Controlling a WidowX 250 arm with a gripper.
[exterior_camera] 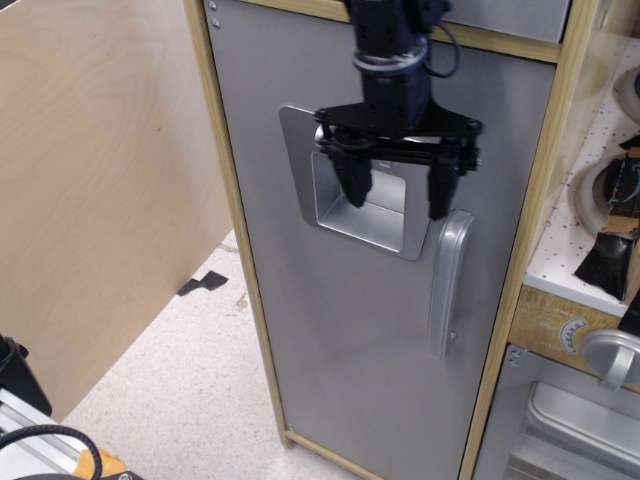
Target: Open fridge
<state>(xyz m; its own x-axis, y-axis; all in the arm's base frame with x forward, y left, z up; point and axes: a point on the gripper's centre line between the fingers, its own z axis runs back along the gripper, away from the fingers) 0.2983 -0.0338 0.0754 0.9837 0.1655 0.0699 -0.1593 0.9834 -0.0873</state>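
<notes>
While spread wide apart with nothing between them, black jaws (397, 187) pointing downward in front of the fridge (380, 260). Left finger tip hanging over the recessed silver dispenser panel (350, 205), right finger tip just above the top of the curved silver handle (447, 282); whether touching, cannot tell. Mounted under a dark wrist with cables, dropping in from above the dispenser panel. Matte grey fridge door shut, flush inside its light wood frame, filling the middle of the view. To the left of the fridge, a tall plywood board (100, 190), with speckled white floor (180, 390) at its foot. To the right of the fridge, a lower silver oven door (570, 430) with a round knob (612, 358) and a dial above it.
</notes>
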